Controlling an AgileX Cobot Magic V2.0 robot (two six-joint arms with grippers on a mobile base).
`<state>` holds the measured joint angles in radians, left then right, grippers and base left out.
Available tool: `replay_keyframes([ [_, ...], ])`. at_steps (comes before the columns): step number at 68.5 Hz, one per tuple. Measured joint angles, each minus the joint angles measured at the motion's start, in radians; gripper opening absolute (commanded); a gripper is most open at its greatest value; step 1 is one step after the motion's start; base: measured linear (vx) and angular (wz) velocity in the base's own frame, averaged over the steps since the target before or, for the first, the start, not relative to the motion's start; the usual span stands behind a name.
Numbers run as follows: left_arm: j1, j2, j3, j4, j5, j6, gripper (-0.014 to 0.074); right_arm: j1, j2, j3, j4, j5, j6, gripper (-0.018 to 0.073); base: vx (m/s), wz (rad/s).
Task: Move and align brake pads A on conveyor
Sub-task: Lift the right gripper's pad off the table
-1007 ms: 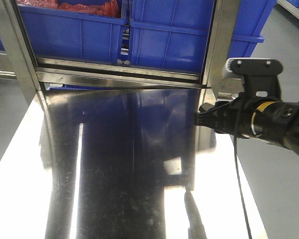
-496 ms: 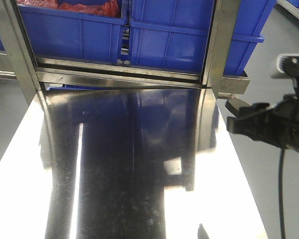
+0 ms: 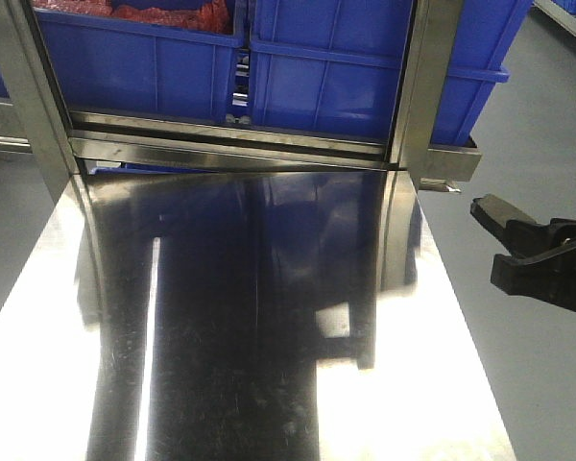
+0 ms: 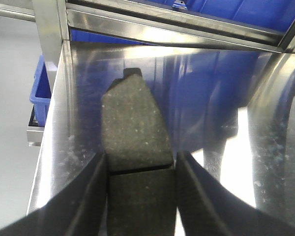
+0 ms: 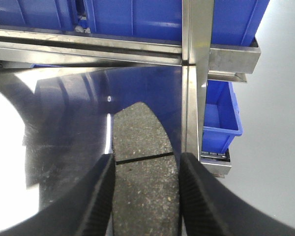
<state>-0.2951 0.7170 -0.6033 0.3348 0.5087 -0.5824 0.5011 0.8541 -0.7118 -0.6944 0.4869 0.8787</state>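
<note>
Swinging out to the right, the black ribbed right fingers [image 3: 533,274] have left the shiny steel tabletop [image 3: 250,336] in the front view. A second ago the whole wrist hung over its right edge. Now only the dark tips show at the frame's right border, over grey floor. I'd take that as a carry under way toward the conveyor, which no view shows.

From their own camera, those fingers are closed to the width of a dark-grey, speckled oblong brake pad [image 5: 140,137], pinching its long sides. Its long axis runs straight up the frame, in line with the fingers. The groove lies crosswise, level with the tips, and the rounded end points away at the upright steel post [image 5: 196,49] and blue plastic bins [image 5: 137,14].

The left fingers [image 4: 88,196] clamp a second pad [image 4: 132,128] the same way, lower centre of their view, above the tabletop's left part. It leans faintly left, its notched end aimed at the steel rail [image 4: 162,29] beyond.
</note>
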Motion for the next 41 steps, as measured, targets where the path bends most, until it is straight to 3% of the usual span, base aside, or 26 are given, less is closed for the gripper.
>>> replay_keyframes([
  [41,0.000,0.000,0.000,0.000,0.000,0.000,0.0118,0.000,0.000,0.000,-0.003,-0.001,0.000,0.0049,0.00,0.00],
])
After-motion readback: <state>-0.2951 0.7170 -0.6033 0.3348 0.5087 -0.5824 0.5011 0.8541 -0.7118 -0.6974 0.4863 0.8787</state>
